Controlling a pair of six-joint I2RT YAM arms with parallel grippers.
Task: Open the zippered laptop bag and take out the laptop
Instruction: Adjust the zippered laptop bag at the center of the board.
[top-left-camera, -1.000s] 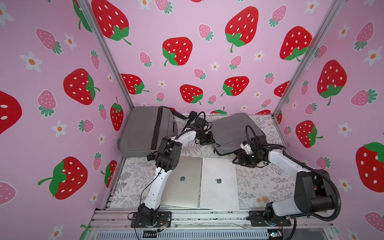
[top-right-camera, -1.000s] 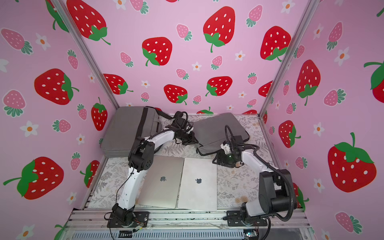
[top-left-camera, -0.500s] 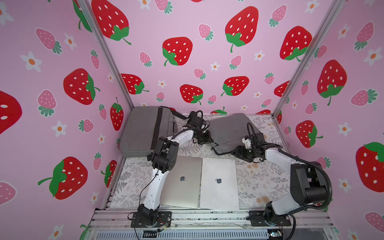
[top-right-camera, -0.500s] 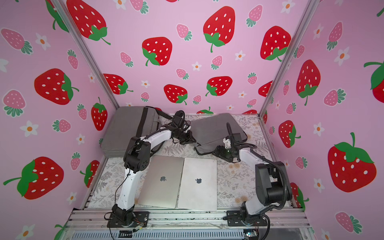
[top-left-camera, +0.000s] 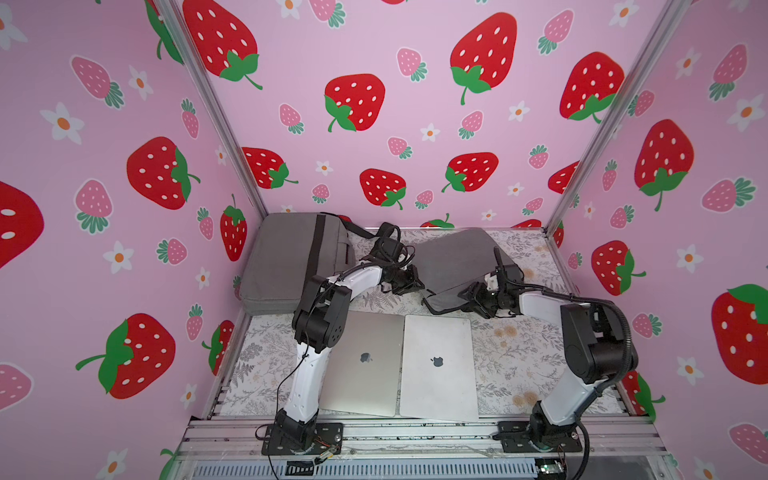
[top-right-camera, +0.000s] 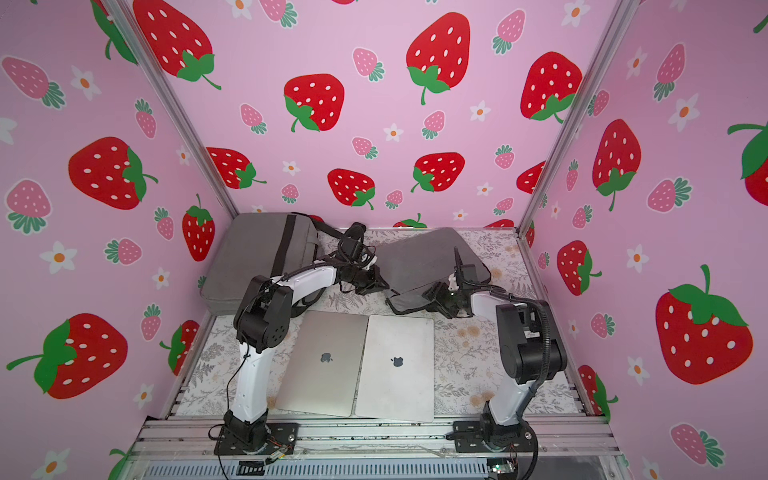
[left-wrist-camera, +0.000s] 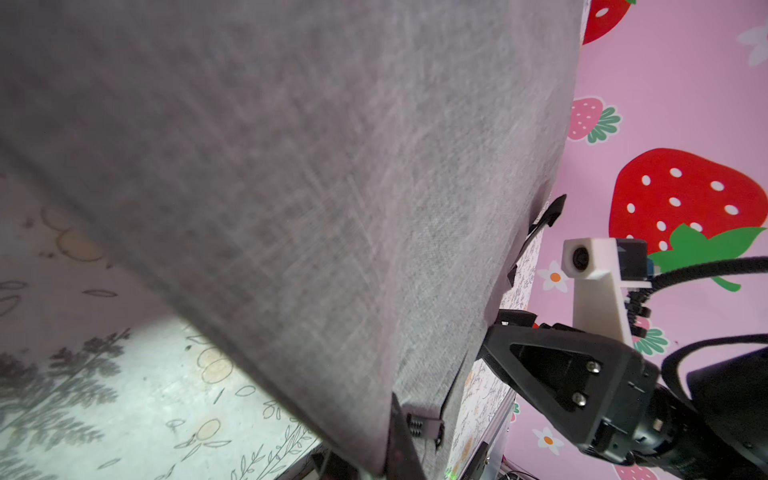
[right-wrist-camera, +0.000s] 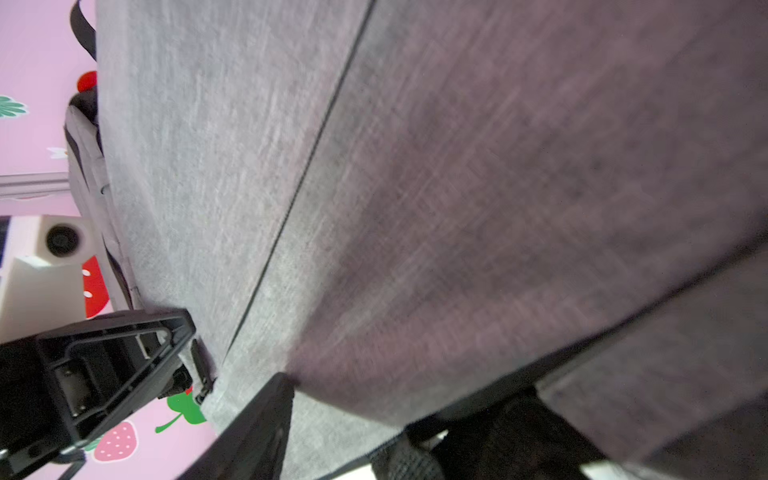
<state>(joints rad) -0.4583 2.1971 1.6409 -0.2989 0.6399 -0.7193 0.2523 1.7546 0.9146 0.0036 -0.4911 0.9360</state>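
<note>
Far left: a large grey bag (top-left-camera: 286, 262) lies flat by the wall, untouched by either arm.

The left gripper (top-left-camera: 410, 284) is clamped on the left corner of the laptop bag (top-left-camera: 457, 259). Whether it pinches fabric or a tab, I cannot tell.

The laptop bag sits far centre-right between the two arms, tilted and partly raised off the mat (top-left-camera: 519, 353). A zipper pull (left-wrist-camera: 419, 428) shows at one corner in the left wrist view.

The right gripper (top-left-camera: 467, 296) is at the bag's near right edge. The views do not show whether its jaws are apart or closed on that edge.

Step, as judged: opening stage. The bag is braced, no open mouth is visible and no laptop shows from it. The next move calls for one gripper catching the pull and running it along the edge while the other holds the corner steady.

Near centre: the left laptop (top-left-camera: 365, 386) and right laptop (top-left-camera: 436, 386) lie side by side, lids shut. Each bears an Apple logo (top-left-camera: 365, 357). No other writing is legible.
</note>
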